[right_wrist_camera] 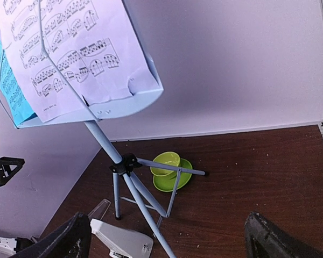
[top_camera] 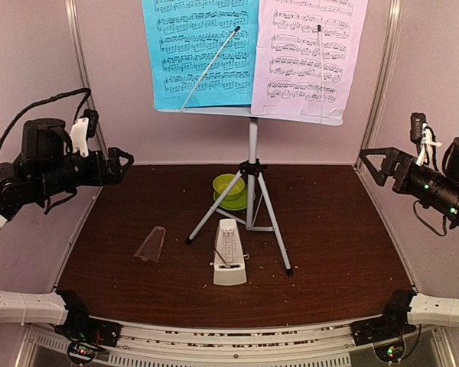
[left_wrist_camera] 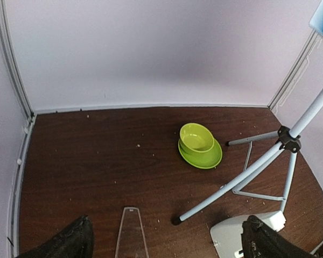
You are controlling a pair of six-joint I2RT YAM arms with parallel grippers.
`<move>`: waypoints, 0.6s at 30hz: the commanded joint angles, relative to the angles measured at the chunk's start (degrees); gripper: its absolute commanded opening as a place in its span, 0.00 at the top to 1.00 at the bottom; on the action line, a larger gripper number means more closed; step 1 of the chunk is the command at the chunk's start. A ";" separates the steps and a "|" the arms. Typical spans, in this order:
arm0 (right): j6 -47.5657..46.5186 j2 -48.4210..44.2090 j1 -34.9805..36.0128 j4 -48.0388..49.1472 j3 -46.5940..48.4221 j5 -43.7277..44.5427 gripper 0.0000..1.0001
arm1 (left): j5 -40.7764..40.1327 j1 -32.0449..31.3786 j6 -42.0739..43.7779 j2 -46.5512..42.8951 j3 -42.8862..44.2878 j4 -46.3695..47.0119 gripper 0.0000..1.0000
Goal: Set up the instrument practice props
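The music stand stands on its pale blue tripod mid-table, holding a blue sheet and a pale pink sheet side by side. The cream metronome stands in front of the tripod, uncovered. Its clear cover lies flat to its left. My left gripper is open and empty, raised at the left wall. My right gripper is open and empty, raised at the right wall. The left wrist view shows the cover, a tripod leg and the metronome's base.
A lime-green bowl on its saucer sits behind the tripod legs, also in the left wrist view and right wrist view. Pale walls enclose the brown table on three sides. Crumbs dot the tabletop.
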 commanded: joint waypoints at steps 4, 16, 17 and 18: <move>6.49 -7.71 -0.54 -3.91 -11.73 3.09 0.00 | 0.86 0.52 -15.40 -4.83 -8.95 -3.41 0.02; 9.88 -9.19 -2.07 -1.24 -18.80 0.44 0.00 | -1.01 1.37 -23.45 -6.21 -15.43 -3.07 0.02; 9.83 -8.95 -2.19 -0.88 -18.68 0.31 0.00 | -1.15 1.31 -23.57 -5.76 -14.94 -3.44 0.02; 9.71 -8.72 -2.27 -0.69 -18.57 0.14 0.00 | -1.65 1.36 -23.52 -5.29 -14.38 -4.10 0.02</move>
